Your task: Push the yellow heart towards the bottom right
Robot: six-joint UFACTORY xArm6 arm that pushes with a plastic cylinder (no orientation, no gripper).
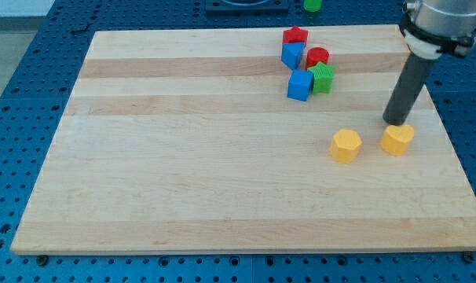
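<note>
Two yellow blocks lie at the board's right. The right one point(397, 139) looks like the yellow heart. The left one point(346, 145) looks like a hexagon. My tip point(393, 123) is at the heart's top edge, touching it or nearly so. The dark rod rises from there towards the view's top right.
A cluster sits near the top middle of the wooden board point(183, 157): a red star point(295, 35), a blue block point(292, 54), a red cylinder point(317, 56), a green star point(322, 78) and a blue cube point(300, 85). A green object point(311, 5) lies off the board at the top. The board's right edge is close to the heart.
</note>
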